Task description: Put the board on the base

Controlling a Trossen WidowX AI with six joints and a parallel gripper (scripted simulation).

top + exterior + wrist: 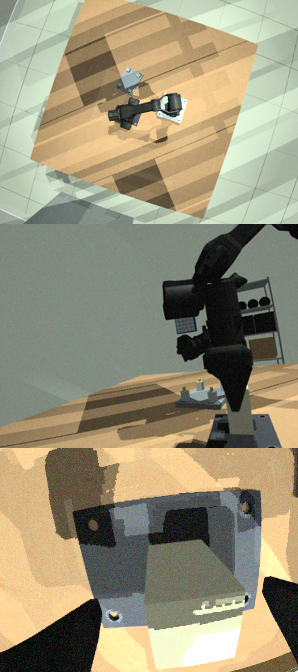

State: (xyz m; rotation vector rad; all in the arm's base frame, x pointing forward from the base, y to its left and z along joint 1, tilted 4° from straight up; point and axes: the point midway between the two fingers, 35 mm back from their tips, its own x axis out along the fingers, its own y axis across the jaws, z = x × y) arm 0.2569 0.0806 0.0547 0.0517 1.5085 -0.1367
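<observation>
The flat black board (137, 120) (265, 431) (122, 565) lies on the table with its pale square handle (241, 420) (192, 573) standing up. The arm hides most of the board in the top view. My gripper (235, 409) (185, 597) is open and points down over the board. In the wrist view its fingers stand wide on either side of the handle, with gaps. In the exterior view the near fingertip overlaps the handle at about mid-height. The grey base (130, 79) (198, 405) stands apart from the board, its four posts topped with gold pins; the gripper partly hides one post in the exterior view.
The arm's white mounting plate (183, 105) is on the table (201, 164), to the right of the board in the top view. The base is above the board in that view. A shelf rack (278, 335) stands in the background beyond the table. Striped shadows cross the table.
</observation>
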